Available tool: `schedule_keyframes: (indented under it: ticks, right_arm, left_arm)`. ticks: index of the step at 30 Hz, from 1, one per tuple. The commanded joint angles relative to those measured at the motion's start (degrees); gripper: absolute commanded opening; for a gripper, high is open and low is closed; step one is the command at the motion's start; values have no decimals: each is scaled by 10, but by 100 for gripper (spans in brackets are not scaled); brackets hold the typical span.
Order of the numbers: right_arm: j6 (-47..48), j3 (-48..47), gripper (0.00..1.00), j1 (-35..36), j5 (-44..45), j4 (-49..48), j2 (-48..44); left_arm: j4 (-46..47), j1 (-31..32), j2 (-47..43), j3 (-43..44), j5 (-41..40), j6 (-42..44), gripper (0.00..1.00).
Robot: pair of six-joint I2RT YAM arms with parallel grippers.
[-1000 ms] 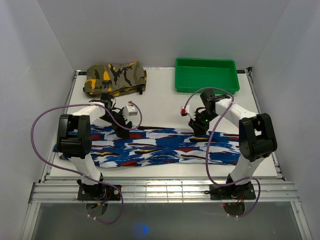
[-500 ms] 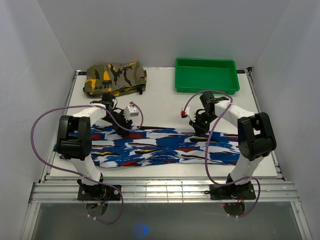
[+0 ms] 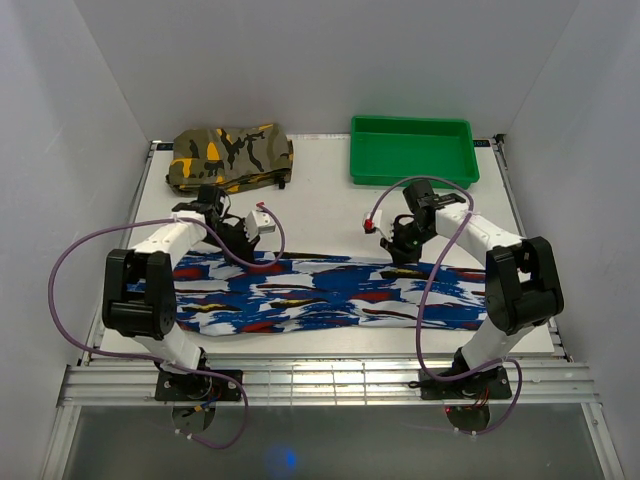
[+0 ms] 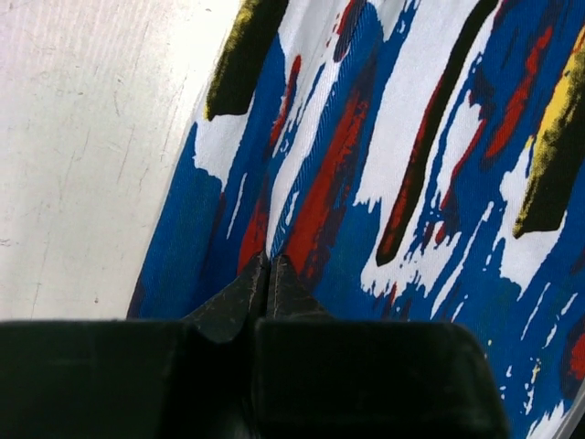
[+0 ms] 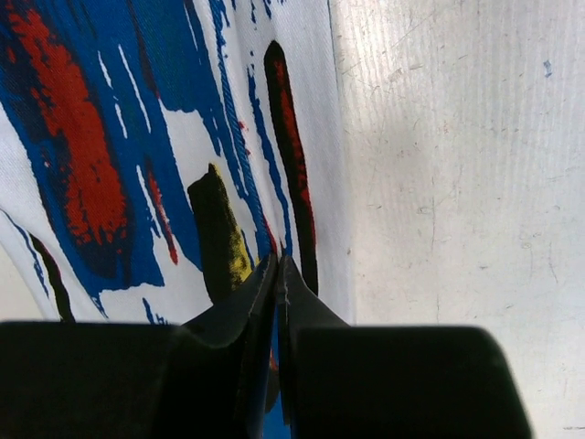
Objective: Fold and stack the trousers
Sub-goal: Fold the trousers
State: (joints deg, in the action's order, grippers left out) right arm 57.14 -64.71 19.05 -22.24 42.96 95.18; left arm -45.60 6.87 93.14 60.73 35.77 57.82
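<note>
Trousers (image 3: 320, 295) stretched sideways across the near half of the table (image 3: 320, 200), far edge pinched by left gripper (image 4: 268, 263) and right gripper (image 5: 277, 267), both clamped tight, flat blue fabric streaked white, red, black, yellow

Trousers (image 3: 320, 295): blue w/ white, red, black, yellow streaks; tray (image 3: 411, 150) green.

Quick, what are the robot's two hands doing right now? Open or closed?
Left hand: closed, pinching the trousers near their edge.
Right hand: closed, pinching the trousers' edge too.
</note>
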Motion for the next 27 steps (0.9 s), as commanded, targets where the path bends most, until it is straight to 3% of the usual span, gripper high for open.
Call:
schedule_keyframes:
  ticks: [1, 9, 10, 11, 12, 14, 15, 16, 19, 21, 24, 27]
  right_arm:
    - [1, -17, 8, 1, 18, -25, 4]
    - [-26, -62, 8, 1, 60, -83, 81]
    - [-41, -67, 8, 2, 68, -85, 86]
    - [-48, -74, 10, 3, 71, -82, 91]
    - [-53, -81, 22, 3, 75, -78, 92]
    - [-74, -97, 36, 3, 82, -64, 74]
    - [-80, -102, 56, 3, 81, -56, 65]
    - [-87, -112, 63, 3, 77, -46, 54]
    - [-100, -126, 63, 3, -16, 35, 3]
    - [-86, -113, 53, 10, -64, 91, -48]
    - [-66, -53, 42, 51, -100, 112, -120]
    - [-68, 40, 39, 116, -83, 88, -181]
  left_arm:
    - [31, 2, 5, 20, 10, -25, 3]
    - [122, 2, 86, 37, -45, -89, 0]
    - [126, 2, 92, 40, -53, -97, 9]
    - [130, 2, 92, 44, -60, -105, 30]
    - [131, 2, 87, 47, -74, -112, 42]
    - [119, 0, 57, 56, -80, -121, 57]
    - [87, -3, 44, 62, -71, -119, 71]
    - [69, -7, 31, 69, -64, -112, 72]
    - [-44, -22, -25, 95, -12, -87, 72]
    - [-133, -22, -71, 95, 13, -57, 72]
    - [-177, -21, -137, 40, 32, -40, 73]
    - [-178, -12, -173, -27, -1, -38, 73]
